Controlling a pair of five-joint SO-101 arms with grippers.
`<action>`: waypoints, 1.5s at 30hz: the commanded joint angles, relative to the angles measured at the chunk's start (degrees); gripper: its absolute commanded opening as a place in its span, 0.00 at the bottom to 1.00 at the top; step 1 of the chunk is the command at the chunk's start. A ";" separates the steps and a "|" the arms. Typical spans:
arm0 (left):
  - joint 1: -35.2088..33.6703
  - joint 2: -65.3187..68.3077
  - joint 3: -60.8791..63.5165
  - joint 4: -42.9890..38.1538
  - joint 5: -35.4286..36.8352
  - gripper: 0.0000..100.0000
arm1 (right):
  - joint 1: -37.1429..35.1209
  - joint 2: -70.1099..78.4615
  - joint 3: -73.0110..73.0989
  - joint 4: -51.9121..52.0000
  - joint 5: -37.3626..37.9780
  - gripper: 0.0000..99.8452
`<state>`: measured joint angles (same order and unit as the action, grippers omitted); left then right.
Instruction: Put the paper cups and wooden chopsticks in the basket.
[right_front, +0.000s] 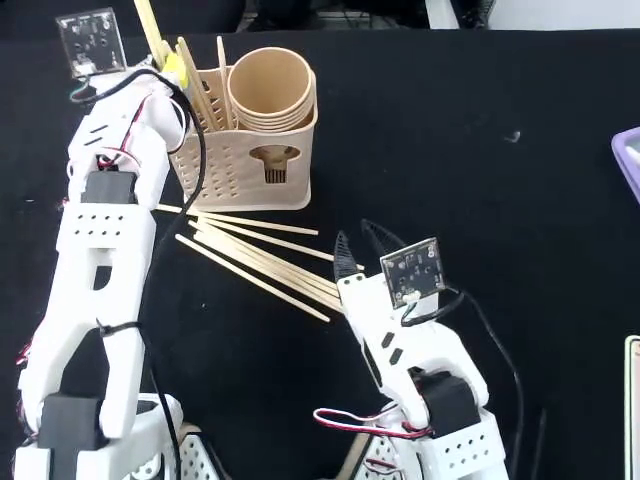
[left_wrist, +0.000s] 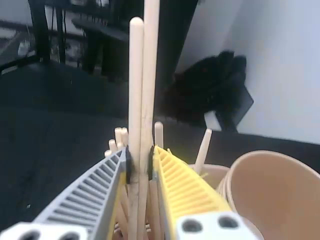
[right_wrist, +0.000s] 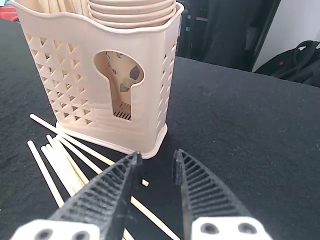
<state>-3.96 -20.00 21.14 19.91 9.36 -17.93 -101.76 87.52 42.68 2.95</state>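
From above, the basket (right_front: 250, 165) stands on the far left of the black table (right_front: 480, 200). The stacked paper cups (right_front: 270, 88) already sit in its right compartment, and several sticks stand in the left one. The left gripper (right_front: 172, 68) hangs over that left compartment, closed on the held chopsticks (right_front: 150, 30). They stand nearly upright, tops leaning slightly far and left. The loose chopsticks (right_front: 262, 262) lie flat just in front of the basket, their long axes running from its foot, near and right, toward the right gripper (right_front: 355, 230). So the cups look done and the sticks only partly, I'd say.

From the left wrist, the grey and yellow jaws clamp two sticks side by side. Their long axis runs straight up out of the grip, and their lower ends go down among the sticks already in the basket.

From the right wrist, that gripper's fingers are spread with nothing between them, just above the nearest ends of the loose chopsticks.
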 joint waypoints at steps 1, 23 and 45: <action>0.48 -6.07 -6.55 6.59 -0.44 0.09 | 0.70 -1.19 -0.57 -1.49 0.18 0.12; 2.15 -12.75 2.86 2.55 0.09 0.10 | 0.70 -1.19 -0.57 -1.23 0.18 0.12; -10.24 -15.12 -2.33 36.04 1.14 0.29 | 0.62 -1.19 -0.57 -1.14 0.18 0.12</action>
<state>-9.76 -33.01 23.78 47.34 9.89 -17.93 -101.76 87.52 42.68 2.95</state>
